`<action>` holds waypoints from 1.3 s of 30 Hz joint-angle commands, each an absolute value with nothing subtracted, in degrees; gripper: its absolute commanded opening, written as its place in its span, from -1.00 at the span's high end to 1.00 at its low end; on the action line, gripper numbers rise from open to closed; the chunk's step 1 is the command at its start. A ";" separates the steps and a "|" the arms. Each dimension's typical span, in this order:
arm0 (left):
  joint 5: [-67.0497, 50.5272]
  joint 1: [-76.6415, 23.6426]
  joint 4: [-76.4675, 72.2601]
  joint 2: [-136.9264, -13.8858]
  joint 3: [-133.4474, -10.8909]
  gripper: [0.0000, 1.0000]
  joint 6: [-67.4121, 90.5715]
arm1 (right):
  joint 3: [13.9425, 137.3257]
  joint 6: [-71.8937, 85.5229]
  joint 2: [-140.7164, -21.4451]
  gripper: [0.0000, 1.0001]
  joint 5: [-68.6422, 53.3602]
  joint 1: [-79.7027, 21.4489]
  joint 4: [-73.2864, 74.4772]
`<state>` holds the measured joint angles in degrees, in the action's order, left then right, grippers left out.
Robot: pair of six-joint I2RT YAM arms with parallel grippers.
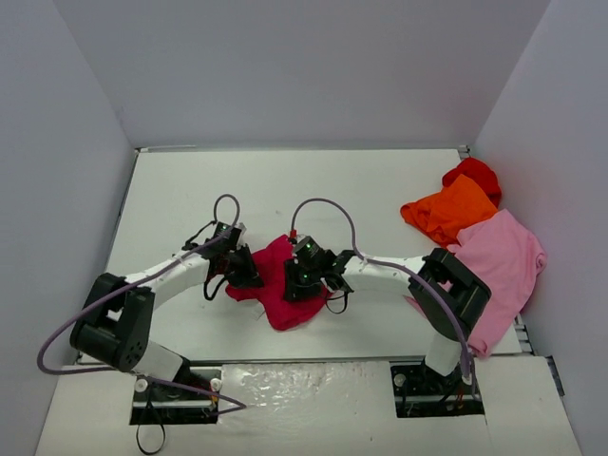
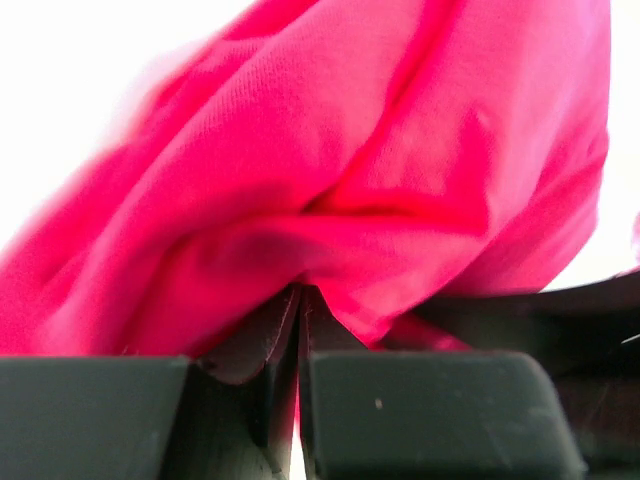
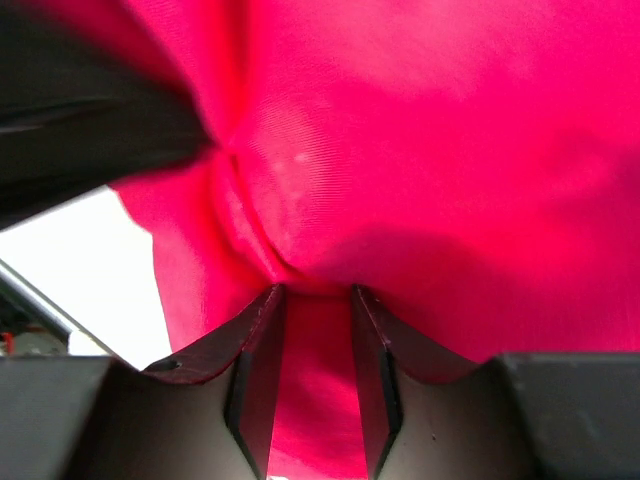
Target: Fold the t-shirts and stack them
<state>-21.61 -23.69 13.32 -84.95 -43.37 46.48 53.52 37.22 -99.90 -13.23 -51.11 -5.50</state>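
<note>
Left gripper (image 2: 300,295) is pinched almost closed on the crimson shirt (image 1: 285,309); right gripper (image 3: 315,295) clamps a thicker fold, fingers narrow. Risk: the bunched cloth may slip free if pulled unevenly.

White table boxed in by plain pale walls.
A flat white table (image 1: 285,180) sits inside a three-sided enclosure, with a pale grey back wall (image 1: 304,66), a left wall (image 1: 47,190) and a right wall (image 1: 560,104) rising from its edges. The light is soft and even.

Bunched crimson t-shirt (image 2: 400,150) (deep folds), pinched in left gripper (image 2: 302,297), white backdrop (image 2: 70,90)
</note>
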 commanded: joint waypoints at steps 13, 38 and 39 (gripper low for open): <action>-1.92 -23.55 37.45 -67.37 -55.39 1.00 41.05 | 59.56 33.33 -87.01 0.22 -0.18 -50.98 5.19; -9.13 -23.55 25.57 -45.91 -41.21 -0.86 48.56 | 59.69 32.93 -80.13 0.31 -1.48 -50.10 -3.07; -9.63 -23.55 24.80 -45.19 -40.15 -0.86 49.30 | 59.45 33.25 -80.73 0.30 -4.18 -50.10 -3.19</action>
